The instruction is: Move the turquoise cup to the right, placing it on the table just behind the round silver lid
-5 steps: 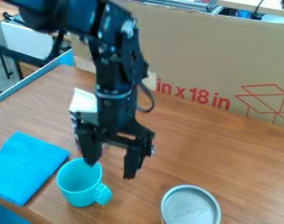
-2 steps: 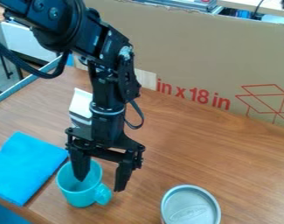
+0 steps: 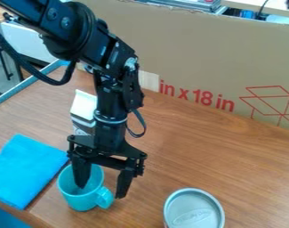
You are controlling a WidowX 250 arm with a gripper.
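And here's the black pincer [image 3: 101, 191], down at the near left of the counter [image 3: 200, 151], right at the turquoise mug [image 3: 84, 199]! It's spread wide, fingers well parted, nothing pinched between them. One finger dips into the mug's open mouth; the other hangs outside, on the right, close by the handle [image 3: 105, 197]. Is that one touching the handle? From where I stand, I can't tell. The mug itself sits upright, handle out to the right.

Over on the left, just beside the mug, lies a folded blue cloth [image 3: 25, 171], flat on the wood. Across to the right, well apart from the mug and at the near edge of my view, there's a can [image 3: 194, 211] showing its round, silvery lid, with raised marking on it too faint to make out. Behind the arm [image 3: 110, 100], partly hidden by it, stands a small box [image 3: 83, 105] with a white top and dark printing on its side; no reading that from here.

And look at the far side! A big brown cardboard panel [image 3: 200, 49] carries bold red lettering [image 3: 195, 95] low down, nice and clear, and a red line drawing of a box [image 3: 274, 104] to the right. A pale patch [image 3: 149, 81] sits just left of the letters.
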